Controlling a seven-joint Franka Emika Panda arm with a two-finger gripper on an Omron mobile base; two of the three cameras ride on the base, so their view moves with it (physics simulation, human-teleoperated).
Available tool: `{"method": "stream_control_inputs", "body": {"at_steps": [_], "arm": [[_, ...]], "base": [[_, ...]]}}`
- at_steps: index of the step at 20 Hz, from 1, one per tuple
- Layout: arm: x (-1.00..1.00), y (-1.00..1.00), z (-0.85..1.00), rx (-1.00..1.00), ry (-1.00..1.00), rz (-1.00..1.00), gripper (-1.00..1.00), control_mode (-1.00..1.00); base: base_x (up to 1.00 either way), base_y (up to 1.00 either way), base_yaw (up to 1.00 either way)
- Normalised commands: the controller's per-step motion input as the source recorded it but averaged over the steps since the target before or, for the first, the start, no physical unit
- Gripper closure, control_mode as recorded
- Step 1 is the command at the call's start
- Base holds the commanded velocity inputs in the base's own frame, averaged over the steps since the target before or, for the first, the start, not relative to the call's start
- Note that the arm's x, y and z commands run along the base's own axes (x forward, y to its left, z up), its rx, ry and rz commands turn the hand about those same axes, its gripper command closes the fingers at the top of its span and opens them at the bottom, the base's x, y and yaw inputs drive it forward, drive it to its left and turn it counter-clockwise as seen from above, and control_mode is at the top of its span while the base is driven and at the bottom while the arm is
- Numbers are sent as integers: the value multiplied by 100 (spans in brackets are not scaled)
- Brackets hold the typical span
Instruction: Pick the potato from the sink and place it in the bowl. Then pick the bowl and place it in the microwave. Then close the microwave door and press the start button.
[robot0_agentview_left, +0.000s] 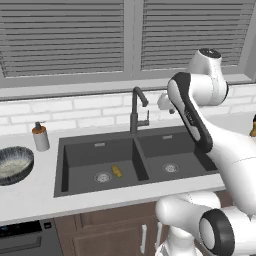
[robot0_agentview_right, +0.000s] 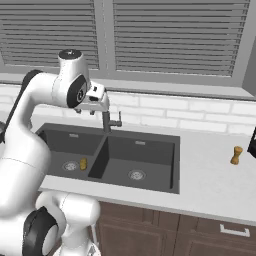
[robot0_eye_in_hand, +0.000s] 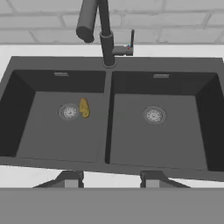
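Observation:
The small yellow-tan potato (robot0_agentview_left: 116, 171) (robot0_agentview_right: 83, 163) (robot0_eye_in_hand: 84, 107) lies on the floor of the sink's left basin, just right of its round drain. The dark grey double sink (robot0_agentview_left: 90, 154) (robot0_agentview_right: 150, 156) (robot0_eye_in_hand: 107, 131) is set into the pale counter. The speckled blue-grey bowl (robot0_agentview_left: 14, 165) stands upright on the counter left of the sink. My gripper (robot0_agentview_left: 166, 105) (robot0_agentview_right: 86, 111) (robot0_eye_in_hand: 109, 180) hangs high over the sink near the faucet top, open, with nothing between its fingers. The microwave and its door are out of view.
A dark gooseneck faucet (robot0_agentview_left: 135, 112) (robot0_eye_in_hand: 104, 35) rises behind the divider, close to my hand. A soap dispenser (robot0_agentview_left: 40, 137) stands between bowl and sink. A small brown grinder (robot0_agentview_right: 236, 155) sits on the right counter. A brick backsplash and a shuttered window lie behind.

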Motion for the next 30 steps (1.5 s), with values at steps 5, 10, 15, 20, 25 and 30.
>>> {"method": "stream_control_inputs", "body": {"at_steps": [5, 10, 15, 20, 25, 30], "arm": [[-55, 15, 0, 0, -16, 5, -100, -100], [-70, 78, -19, -3, -11, 6, -100, -100], [-7, 98, -17, -8, 4, 4, -100, -100], [25, 82, -42, -4, 9, 0, -100, -100], [64, 24, -48, -1, 23, 0, -100, -100], [63, 46, -51, -4, 23, 0, -100, -100]], "base": [[0, 0, 0], [0, 0, 0], [0, 0, 0], [0, 0, 0], [0, 0, 0], [0, 0, 0]]}}
